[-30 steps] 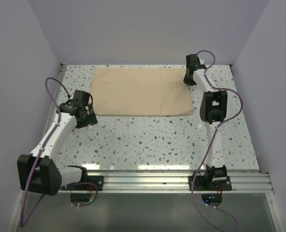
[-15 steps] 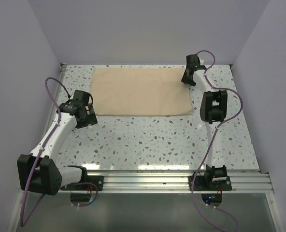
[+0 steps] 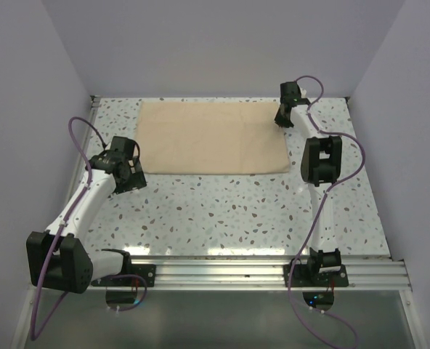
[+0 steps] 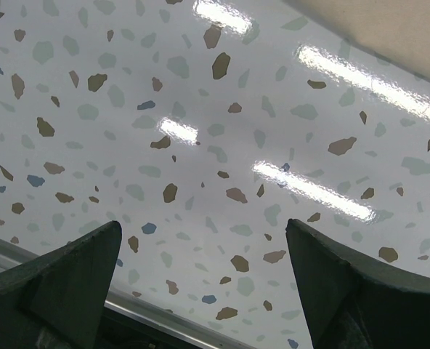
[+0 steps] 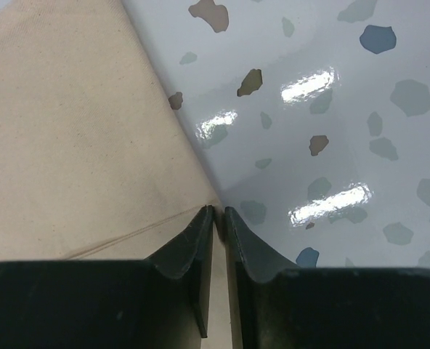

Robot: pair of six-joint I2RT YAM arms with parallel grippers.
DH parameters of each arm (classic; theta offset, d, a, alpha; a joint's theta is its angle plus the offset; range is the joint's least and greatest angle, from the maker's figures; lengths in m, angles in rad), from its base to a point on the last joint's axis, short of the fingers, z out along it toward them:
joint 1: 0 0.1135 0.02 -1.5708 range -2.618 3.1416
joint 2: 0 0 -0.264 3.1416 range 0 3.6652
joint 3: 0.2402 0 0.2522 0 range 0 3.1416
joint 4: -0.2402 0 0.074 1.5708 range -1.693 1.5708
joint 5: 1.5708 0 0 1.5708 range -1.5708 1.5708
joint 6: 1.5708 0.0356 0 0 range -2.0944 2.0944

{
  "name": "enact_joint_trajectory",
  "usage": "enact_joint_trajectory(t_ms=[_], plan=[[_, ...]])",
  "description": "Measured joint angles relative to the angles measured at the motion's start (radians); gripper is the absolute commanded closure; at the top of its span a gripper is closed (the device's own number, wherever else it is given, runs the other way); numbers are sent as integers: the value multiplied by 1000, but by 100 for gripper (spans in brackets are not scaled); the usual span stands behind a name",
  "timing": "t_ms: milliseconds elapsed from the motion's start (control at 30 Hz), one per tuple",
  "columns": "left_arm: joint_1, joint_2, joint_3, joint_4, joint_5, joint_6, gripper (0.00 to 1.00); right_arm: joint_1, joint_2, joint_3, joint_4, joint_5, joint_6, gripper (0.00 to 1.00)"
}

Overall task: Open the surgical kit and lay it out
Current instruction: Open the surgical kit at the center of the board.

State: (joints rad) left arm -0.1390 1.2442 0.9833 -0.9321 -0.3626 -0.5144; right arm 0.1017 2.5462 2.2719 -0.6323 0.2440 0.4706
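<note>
1. The cloth wrap (image 5: pixel 70 131) is caught at its right edge by the right gripper (image 5: pixel 218 212). The two dark, smooth, curved fingers are drawn together to a thin slit, and the edge of the fabric runs in between their tips.
2. A faint crease runs across the cloth from the left to those fingertips. The fabric is tan, matt and finely woven.
3. Just beside the fingers lies the table (image 5: pixel 324 94), glossy white with scattered brown, grey-green and blue flecks and bright streaks of reflected light.
4. From above, the wrap spreads as a flat, roughly rectangular sheet over the far middle of the table. The right gripper is at its far right corner.
5. The left gripper (image 4: pixel 203 229) hangs with its dark, wedge-shaped fingers wide apart and nothing between them, over bare speckled tabletop. A strip of tan cloth shows in the upper right corner of its wrist view.
6. In the top view it sits just off the wrap's near left corner.
7. Purple cables (image 3: pixel 77 131) loop along both white arms, and pale lavender walls (image 3: pixel 222 43) enclose the table.
</note>
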Motion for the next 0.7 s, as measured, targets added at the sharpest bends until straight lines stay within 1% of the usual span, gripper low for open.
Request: enact_joint_trajectory(t_ms=[167, 200, 700], plan=[[0, 0, 0, 2, 0, 0, 1, 0, 0, 0, 0, 0, -3, 95], [0, 0, 0, 2, 0, 0, 1, 0, 0, 0, 0, 0, -4, 100], [0, 0, 0, 2, 0, 0, 0, 7, -6, 0, -8, 7, -7, 100]])
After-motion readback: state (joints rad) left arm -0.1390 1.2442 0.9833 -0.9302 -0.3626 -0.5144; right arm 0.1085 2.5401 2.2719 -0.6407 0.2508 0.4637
